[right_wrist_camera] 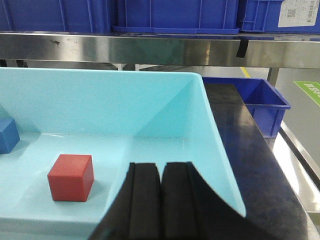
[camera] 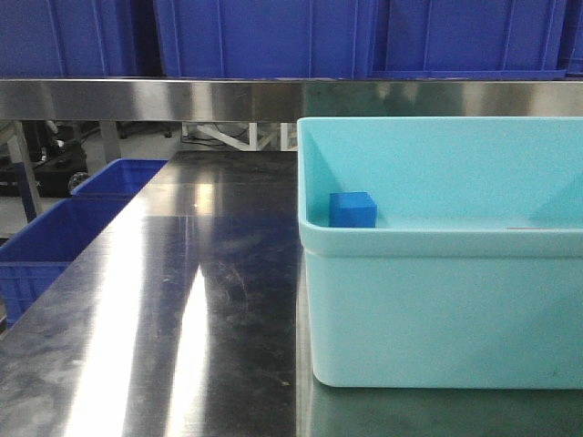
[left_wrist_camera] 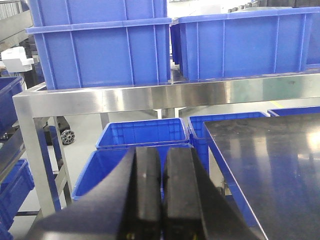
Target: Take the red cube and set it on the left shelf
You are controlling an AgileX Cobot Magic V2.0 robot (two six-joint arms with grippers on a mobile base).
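The red cube (right_wrist_camera: 70, 177) lies on the floor of a light-blue tub (right_wrist_camera: 165, 115), near its front wall; it is hidden in the front view. My right gripper (right_wrist_camera: 161, 172) is shut and empty, above the tub's front right part, to the right of the cube. My left gripper (left_wrist_camera: 162, 157) is shut and empty, off the table's left edge above blue crates. The left shelf (left_wrist_camera: 150, 97) is a steel rail with large blue crates (left_wrist_camera: 100, 45) on it, ahead of the left gripper; it also runs across the front view (camera: 182, 98).
A blue cube (camera: 352, 209) sits in the tub's far left corner, also in the right wrist view (right_wrist_camera: 7, 135). The tub (camera: 437, 300) fills the right of the steel table (camera: 182, 300). Open blue crates (camera: 55, 237) stand below the table's left edge, and one (right_wrist_camera: 260, 97) on the right.
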